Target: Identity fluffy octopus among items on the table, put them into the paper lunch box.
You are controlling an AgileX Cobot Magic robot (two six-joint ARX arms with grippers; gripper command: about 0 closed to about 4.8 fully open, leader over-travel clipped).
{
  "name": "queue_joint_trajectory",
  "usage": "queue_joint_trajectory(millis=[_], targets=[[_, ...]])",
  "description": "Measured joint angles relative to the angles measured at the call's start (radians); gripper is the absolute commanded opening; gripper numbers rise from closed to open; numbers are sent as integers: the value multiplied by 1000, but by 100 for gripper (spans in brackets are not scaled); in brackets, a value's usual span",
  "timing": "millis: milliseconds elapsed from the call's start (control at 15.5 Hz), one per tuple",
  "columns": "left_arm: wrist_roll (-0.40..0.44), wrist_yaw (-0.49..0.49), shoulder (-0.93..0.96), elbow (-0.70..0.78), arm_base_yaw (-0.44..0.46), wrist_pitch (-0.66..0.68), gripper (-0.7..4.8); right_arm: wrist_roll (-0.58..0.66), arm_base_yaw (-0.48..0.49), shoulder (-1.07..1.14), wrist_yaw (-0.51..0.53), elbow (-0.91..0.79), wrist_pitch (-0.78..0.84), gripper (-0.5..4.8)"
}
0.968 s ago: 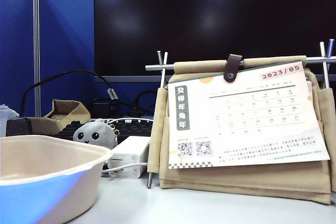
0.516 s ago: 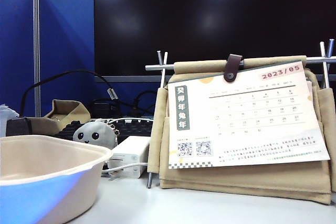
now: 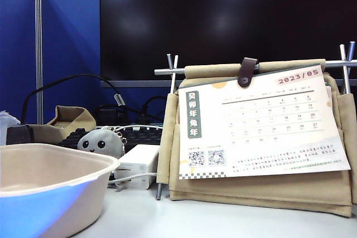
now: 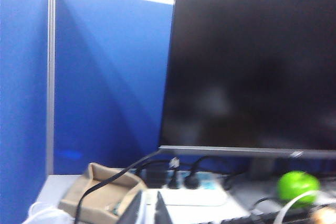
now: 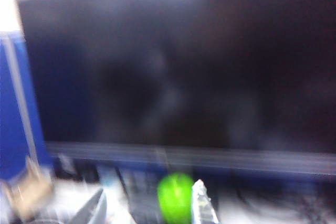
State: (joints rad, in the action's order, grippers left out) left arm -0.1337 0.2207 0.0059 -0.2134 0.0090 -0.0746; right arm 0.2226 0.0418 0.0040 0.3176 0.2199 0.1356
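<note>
Fluffy grey octopus plush (image 3: pixel 101 142) with black dot eyes is sitting on the pale white-grey table (image 3: pixel 223 221), far behind the large cream moulded paper lunch box (image 3: pixel 50 185) and just left of a white power adapter (image 3: pixel 138 164). Right of them a tan fabric organiser holding a desk calendar (image 3: pixel 262 129) is standing. Left gripper (image 4: pixel 147 211) is hanging above the table, jaws pressed together and empty; right gripper (image 5: pixel 149 205) is hanging with jaws partly open, gripping nothing, a blurred green ball (image 5: pixel 176 196) showing between its fingertips.
</note>
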Motion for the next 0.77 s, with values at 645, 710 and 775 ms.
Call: queue_joint_trajectory(millis=[645, 710, 775], targets=[[-85, 291, 349, -652, 0, 776, 30, 20, 0, 208, 375, 664, -815, 144], [-85, 328, 382, -654, 0, 777, 30, 21, 0, 251, 416, 717, -889, 144], [-83, 353, 420, -654, 0, 790, 30, 13, 0, 291, 455, 747, -970, 144]])
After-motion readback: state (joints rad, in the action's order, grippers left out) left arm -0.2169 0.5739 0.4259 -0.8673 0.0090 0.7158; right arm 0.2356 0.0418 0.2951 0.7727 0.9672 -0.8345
